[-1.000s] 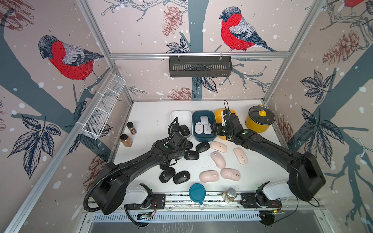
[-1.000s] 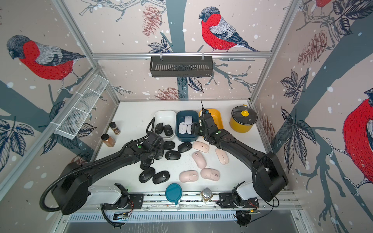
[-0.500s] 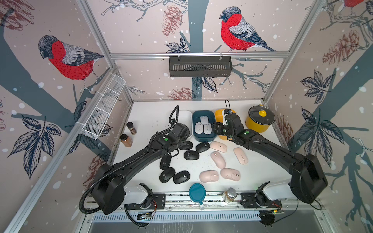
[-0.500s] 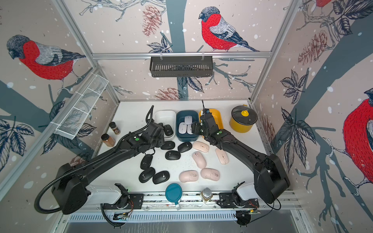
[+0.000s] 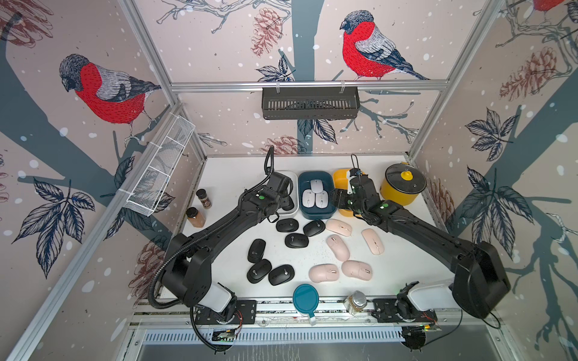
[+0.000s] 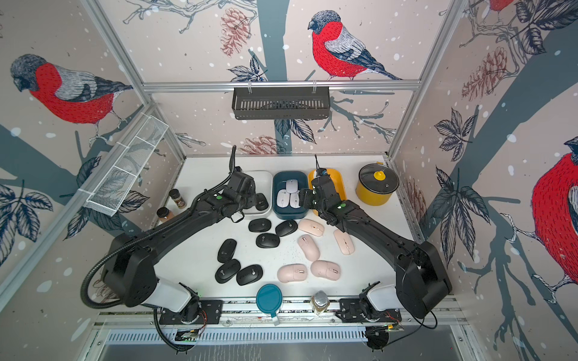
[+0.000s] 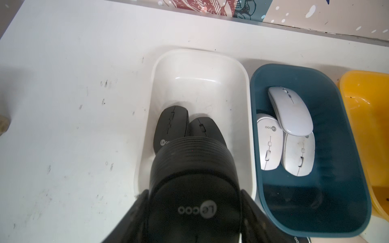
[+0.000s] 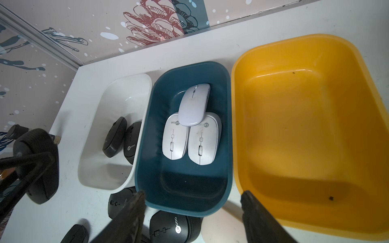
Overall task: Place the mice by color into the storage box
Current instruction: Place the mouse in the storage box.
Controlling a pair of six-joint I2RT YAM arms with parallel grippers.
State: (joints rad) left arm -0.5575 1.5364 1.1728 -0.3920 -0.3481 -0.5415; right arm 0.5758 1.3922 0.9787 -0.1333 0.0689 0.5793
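In both top views the left arm [image 5: 225, 225] covers most of the white box [image 5: 293, 176], and the right arm [image 5: 416, 228] covers part of the yellow box [image 5: 340, 183]. The left wrist view's edge cuts off the black mouse [image 7: 193, 206].

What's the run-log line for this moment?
left gripper: shut on black mouse, over white bin | right gripper: open, empty | white bin: two black mice | blue bin: three white mice | yellow bin: no mice

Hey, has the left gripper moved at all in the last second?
Yes. Holding a black mouse, the left gripper has moved away from the loose black mice toward the far side, and now hangs over the white bin.
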